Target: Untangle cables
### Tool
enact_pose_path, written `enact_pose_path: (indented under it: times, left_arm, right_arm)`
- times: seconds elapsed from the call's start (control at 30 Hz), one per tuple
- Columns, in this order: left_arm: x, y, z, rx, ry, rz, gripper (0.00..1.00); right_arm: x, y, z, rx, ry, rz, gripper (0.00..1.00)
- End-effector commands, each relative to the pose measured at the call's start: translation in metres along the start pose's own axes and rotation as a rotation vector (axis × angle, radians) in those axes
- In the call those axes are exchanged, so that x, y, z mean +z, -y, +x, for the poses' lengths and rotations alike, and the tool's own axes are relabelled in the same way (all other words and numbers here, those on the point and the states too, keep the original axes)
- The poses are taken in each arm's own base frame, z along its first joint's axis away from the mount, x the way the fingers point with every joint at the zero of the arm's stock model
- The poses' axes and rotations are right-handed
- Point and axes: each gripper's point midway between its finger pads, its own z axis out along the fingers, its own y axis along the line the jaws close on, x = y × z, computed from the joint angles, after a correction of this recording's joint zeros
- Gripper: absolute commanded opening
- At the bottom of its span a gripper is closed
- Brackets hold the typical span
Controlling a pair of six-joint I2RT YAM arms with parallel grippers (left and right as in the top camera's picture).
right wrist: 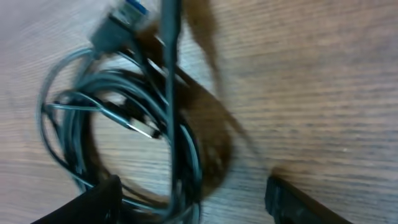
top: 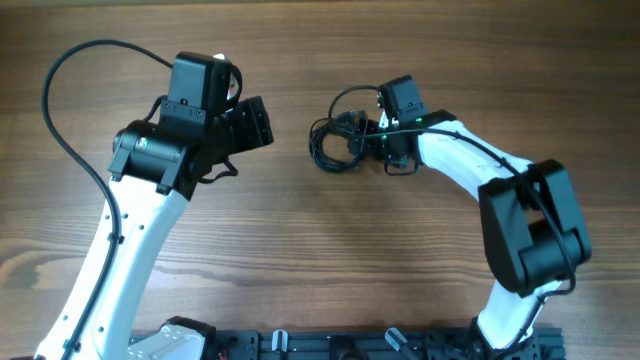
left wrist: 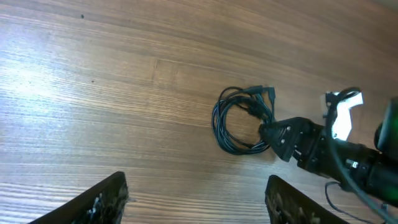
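The cables (top: 328, 147) lie as one tangled coil of thin black cords on the wooden table, right of centre. In the left wrist view the cables (left wrist: 239, 118) show a loop with small plug ends at the top. My right gripper (top: 362, 141) is down at the coil's right side. Its jaws stand apart in the right wrist view, right gripper (right wrist: 193, 202), with strands of the cables (right wrist: 177, 143) running between them and one finger (right wrist: 93, 202) inside the loop. A plug with a blue tip (right wrist: 127, 14) lies at the top. My left gripper (top: 266, 126) hovers open left of the coil, empty, left gripper (left wrist: 198, 200).
Bare wood surrounds the coil. The right arm's white links (top: 470, 170) reach in from the lower right, the left arm's (top: 130, 250) from the lower left. A thick black arm cable (top: 60, 120) arcs at far left. The arm bases (top: 300, 345) line the front edge.
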Motion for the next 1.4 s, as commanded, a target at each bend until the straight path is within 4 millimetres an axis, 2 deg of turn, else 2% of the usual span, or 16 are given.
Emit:
enact_pose_path:
  times: [0.0,0.03,0.23,0.33,0.5,0.57,0.63,0.67,0.73,0.77,0.9,0.97,1.0,1.07,1.13,1.37]
  left_arm:
    - [-0.008,-0.002,-0.005,0.000,0.022,-0.006,0.73]
    - [-0.008,-0.002,-0.005,0.000,0.022,-0.006,0.73]
    - [-0.008,-0.002,-0.005,0.000,0.022,-0.006,0.73]
    - [-0.008,-0.002,-0.005,0.001,0.019,-0.008,0.73]
    - [-0.008,-0.006,0.002,0.001,-0.008,-0.022,0.78]
    - [-0.008,-0.005,0.002,0.001,-0.007,-0.022,0.86]
    - [-0.008,-0.005,0.002,0.001,-0.008,-0.021,0.86]
    - [-0.008,-0.004,0.003,0.002,-0.014,-0.012,0.78]
    - [-0.008,0.004,0.006,0.026,-0.033,0.030,0.31]
    - [-0.008,0.009,0.007,0.054,-0.041,0.059,0.18]
    - [-0.009,0.021,0.011,0.064,-0.063,0.125,0.05]
    - [-0.010,0.029,0.008,0.070,-0.049,0.162,0.08]
    - [-0.011,0.035,0.003,0.074,-0.032,0.189,0.17]
    - [-0.012,0.043,-0.002,0.080,-0.007,0.220,0.46]
    - [-0.014,0.051,-0.006,0.086,0.006,0.260,0.64]
    - [-0.023,0.077,-0.007,0.104,-0.002,0.409,0.77]
  right_arm:
    - [0.020,0.004,0.018,0.021,-0.062,0.022,0.71]
    - [0.020,0.002,0.019,0.017,-0.063,0.021,0.69]
    - [0.022,-0.007,0.028,-0.007,-0.083,0.002,0.31]
    - [0.022,-0.006,0.030,-0.006,-0.092,0.009,0.04]
    - [0.005,-0.009,0.030,-0.086,-0.096,0.008,0.04]
    - [-0.016,-0.027,0.023,-0.171,-0.075,-0.047,0.04]
    - [-0.050,-0.052,0.013,-0.276,-0.022,-0.118,0.04]
    - [-0.073,-0.063,0.006,-0.328,0.025,-0.140,0.04]
    - [-0.118,-0.080,-0.007,-0.413,0.133,-0.164,0.04]
    - [-0.147,-0.089,-0.015,-0.450,0.212,-0.173,0.04]
    - [-0.222,-0.106,-0.022,-0.539,0.411,-0.208,0.04]
    - [-0.245,-0.110,-0.019,-0.551,0.460,-0.230,0.04]
    - [-0.256,-0.112,-0.017,-0.556,0.481,-0.242,0.04]
    - [-0.269,-0.113,-0.014,-0.561,0.503,-0.255,0.04]
    - [-0.277,-0.114,-0.010,-0.565,0.513,-0.269,0.04]
    - [-0.282,-0.125,0.002,-0.590,0.485,-0.347,0.04]
